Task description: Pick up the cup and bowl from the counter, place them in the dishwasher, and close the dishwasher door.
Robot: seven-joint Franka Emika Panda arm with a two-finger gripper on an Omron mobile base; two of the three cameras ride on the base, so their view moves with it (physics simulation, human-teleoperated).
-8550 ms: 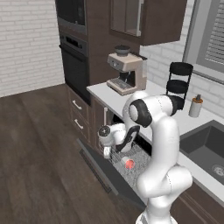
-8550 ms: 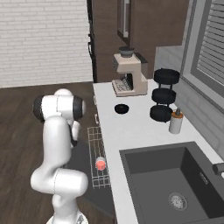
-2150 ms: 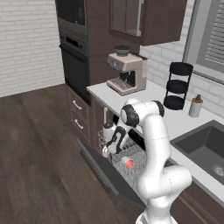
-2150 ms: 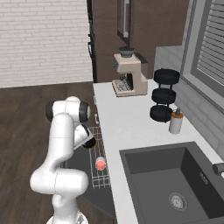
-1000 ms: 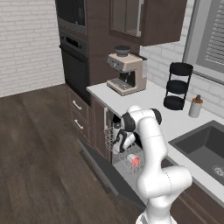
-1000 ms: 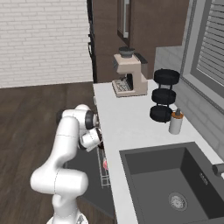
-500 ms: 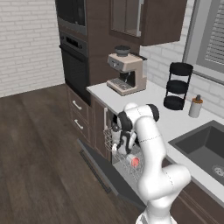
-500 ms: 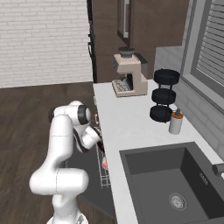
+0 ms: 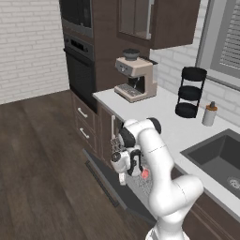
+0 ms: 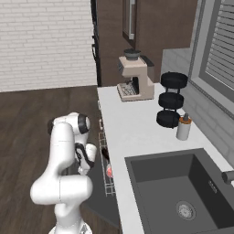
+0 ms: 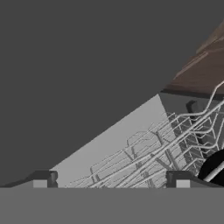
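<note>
The arm is bent low in front of the counter (image 9: pixel 164 117), its gripper (image 11: pixel 111 178) over the open dishwasher (image 9: pixel 136 180) door. In the hand view the two finger tips stand wide apart with nothing between them — the gripper is open and empty, looking along the pale wire rack (image 11: pixel 148 157).

The dishwasher door (image 9: pixel 110 180) is folded down flat towards the floor, a dark panel reaching out from under the counter edge. The rack is pulled out above it. The cup (image 9: pixel 146 174) lies in the rack — its red top shows just right of the arm's wrist in the left base view, and as a small red spot (image 10: pixel 109 172) beside the rack wires in the right base view. The bowl (image 11: pixel 214 168) is a black curved shape at the right edge of the hand view, resting among the wires near the right finger tip; in the right base view it shows as a dark sliver (image 10: pixel 104 153) standing in the rack just below the counter edge.

On the counter, a beige coffee machine (image 9: pixel 135 78) sits at the far end, a black three-tier stand (image 9: pixel 190 92) stands near the wall, and a pump bottle (image 9: pixel 209 114) is just beside it. The dark sink (image 10: pixel 183 192) is set into the near end.
</note>
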